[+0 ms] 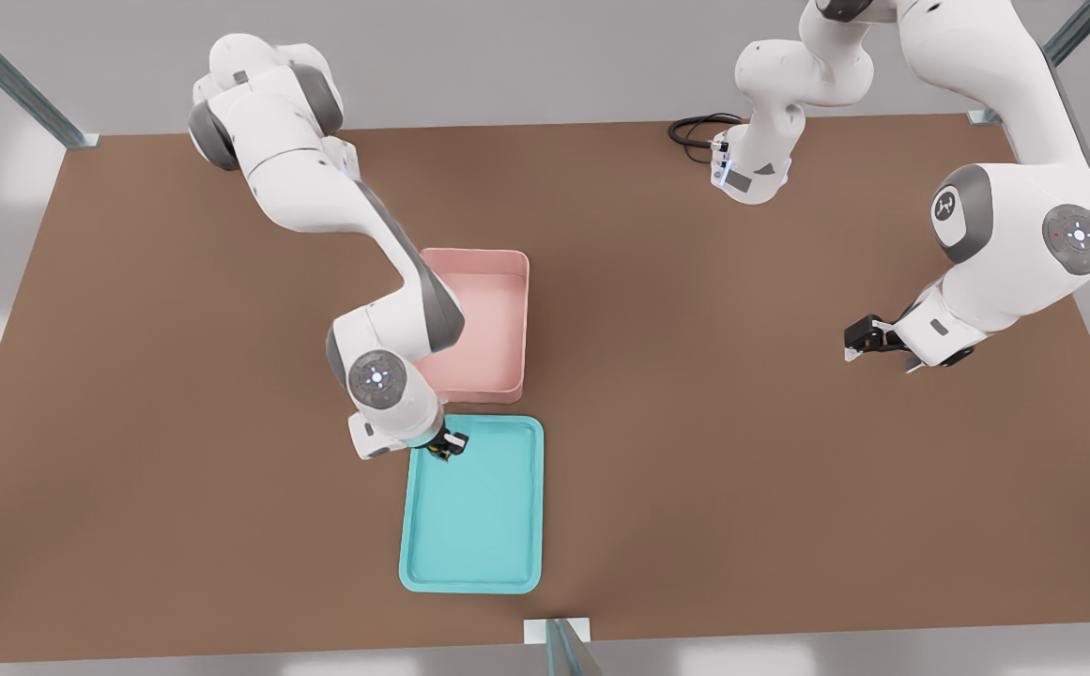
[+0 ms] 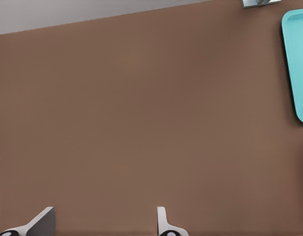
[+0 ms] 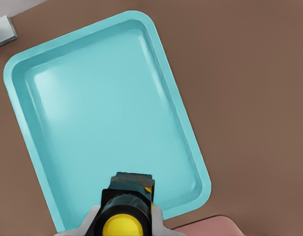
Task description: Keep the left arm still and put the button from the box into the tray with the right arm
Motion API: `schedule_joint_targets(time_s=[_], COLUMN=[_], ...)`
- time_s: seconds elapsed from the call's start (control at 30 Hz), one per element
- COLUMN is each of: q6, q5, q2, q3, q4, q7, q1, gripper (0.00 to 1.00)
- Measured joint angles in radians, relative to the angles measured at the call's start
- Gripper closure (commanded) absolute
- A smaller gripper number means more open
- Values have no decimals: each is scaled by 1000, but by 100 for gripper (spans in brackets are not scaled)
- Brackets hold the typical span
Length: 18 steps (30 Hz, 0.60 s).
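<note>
Gripper (image 1: pixel 451 444) clamps button (image 3: pixel 123 225); seemingly above tray (image 3: pixel 23 73)

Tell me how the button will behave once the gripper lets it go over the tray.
The gripper holds the button above the tray, near the end beside the box. Small and squat, it probably lands light. Its round yellow cap might let it roll if it tips. The tray's raised rim should keep it in.

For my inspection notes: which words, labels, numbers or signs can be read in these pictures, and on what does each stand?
No readable words or numbers.
White logo on the left arm's grey elbow cap: a symbol, no legible letters.
The box, the tray and the button, held in the gripper over the tray, bear no text.
</note>
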Motion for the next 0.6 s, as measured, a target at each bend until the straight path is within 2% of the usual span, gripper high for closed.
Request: schedule_joint_targets(time_s=[0.17,0.5,0.53,0.57,0.6], q6=[-19,81,91,99,106], q5=[1,0,0,-1,-1], q2=[156,264,268,271,272], q3=[0,-9,-11,-12,-13], q4=[109,148,148,148,148], q7=[1,4,4,5,6], q1=[-2,-19,-17,-17,-16], gripper=[51,51,46,28,5])
